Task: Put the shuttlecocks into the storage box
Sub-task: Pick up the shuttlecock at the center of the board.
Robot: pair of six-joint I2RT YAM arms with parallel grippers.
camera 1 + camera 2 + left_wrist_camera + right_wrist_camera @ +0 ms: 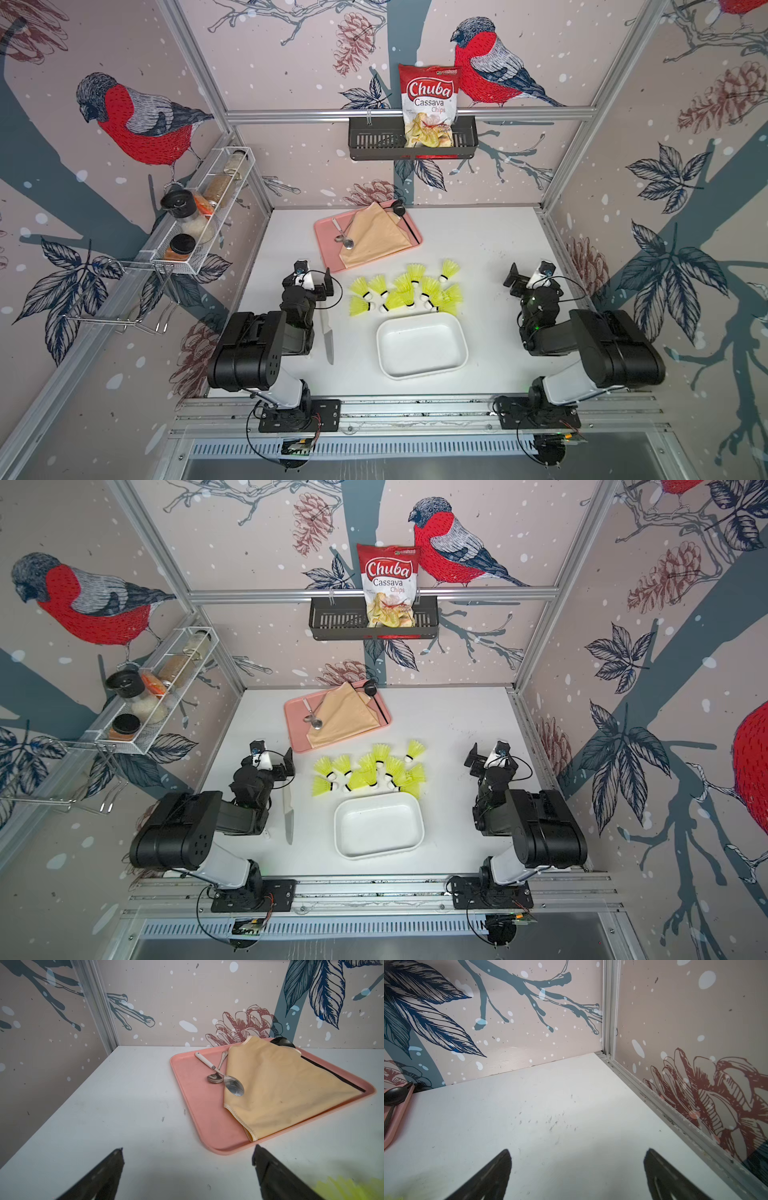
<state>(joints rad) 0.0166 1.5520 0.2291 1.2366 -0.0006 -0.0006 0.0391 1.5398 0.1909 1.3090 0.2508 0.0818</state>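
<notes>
the task looks to be at its start: the box (422,345), low in the centre of both top views, is empty. the shuttlecocks (405,293) lie clustered just above it. the left gripper (314,277) and right gripper (528,276) flank them, jaws wide apart, holding nothing. next, i judge, one gripper should descend on an outlying shuttlecock at the cluster's upper right and pinch it.
</notes>
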